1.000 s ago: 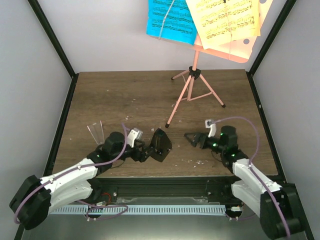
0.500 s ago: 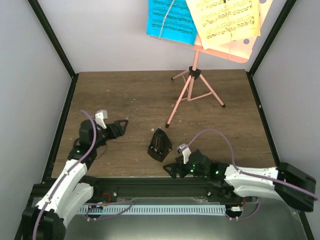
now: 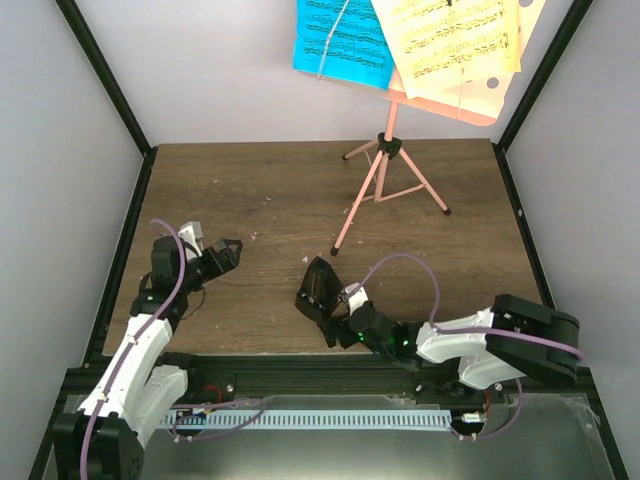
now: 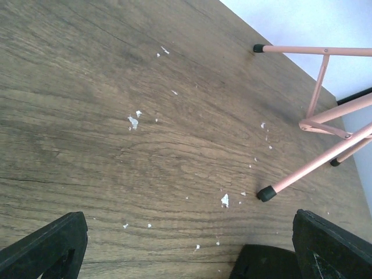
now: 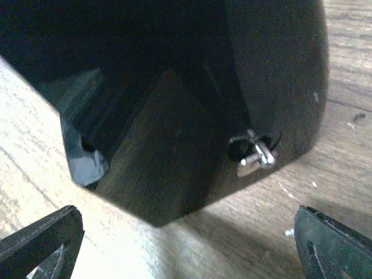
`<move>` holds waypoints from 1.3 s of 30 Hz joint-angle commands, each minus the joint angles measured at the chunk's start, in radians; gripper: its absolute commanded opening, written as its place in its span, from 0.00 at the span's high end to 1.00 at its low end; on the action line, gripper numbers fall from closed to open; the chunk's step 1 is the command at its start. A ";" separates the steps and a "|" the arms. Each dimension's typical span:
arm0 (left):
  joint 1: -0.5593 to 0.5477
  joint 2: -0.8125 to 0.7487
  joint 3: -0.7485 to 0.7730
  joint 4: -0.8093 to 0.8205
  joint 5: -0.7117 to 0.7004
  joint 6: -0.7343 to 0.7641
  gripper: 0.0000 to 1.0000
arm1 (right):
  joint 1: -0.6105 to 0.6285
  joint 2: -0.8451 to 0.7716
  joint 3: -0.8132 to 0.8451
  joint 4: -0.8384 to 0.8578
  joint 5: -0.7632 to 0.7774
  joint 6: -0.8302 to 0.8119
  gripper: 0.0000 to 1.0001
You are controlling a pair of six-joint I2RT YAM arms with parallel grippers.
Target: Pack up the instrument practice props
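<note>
The small black metronome (image 3: 320, 288) rests on the wood table near the front middle. In the right wrist view the metronome (image 5: 174, 87) fills the frame, its silver winding key (image 5: 256, 157) showing. My right gripper (image 3: 335, 325) (image 5: 186, 250) is open just in front of it, with only table between its fingertips. My left gripper (image 3: 228, 252) (image 4: 189, 256) is open and empty at the left, a hand's width from the metronome (image 4: 264, 264). The salmon-pink music stand (image 3: 385, 185) (image 4: 317, 110) stands at the back, with a blue page (image 3: 340, 40) and a yellow page (image 3: 455, 40) on its desk.
Small white flecks (image 4: 133, 122) dot the tabletop. Black frame posts (image 3: 120, 230) and grey walls close in the table on both sides. A stand leg's foot (image 3: 337, 250) reaches toward the metronome.
My left gripper has let go of the metronome and pulled back to the left. The right arm has swung left across the front edge, up to the metronome.
</note>
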 commanded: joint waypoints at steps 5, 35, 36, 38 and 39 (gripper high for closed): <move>0.007 -0.006 -0.006 -0.023 -0.070 0.006 0.02 | -0.030 0.110 0.078 -0.011 0.112 0.023 0.00; 0.143 0.481 0.204 -0.092 -0.357 0.100 0.44 | -0.326 -0.398 -0.094 -0.072 -0.028 -0.089 0.00; 0.142 0.511 0.214 -0.094 -0.362 0.104 0.44 | -0.327 -0.418 -0.099 -0.085 -0.024 -0.087 0.00; 0.143 0.553 0.231 -0.101 -0.358 0.113 0.47 | -0.329 -0.447 -0.107 -0.098 -0.018 -0.083 0.00; 0.143 0.575 0.239 -0.105 -0.353 0.119 0.49 | -0.329 -0.456 -0.113 -0.099 -0.017 -0.082 0.00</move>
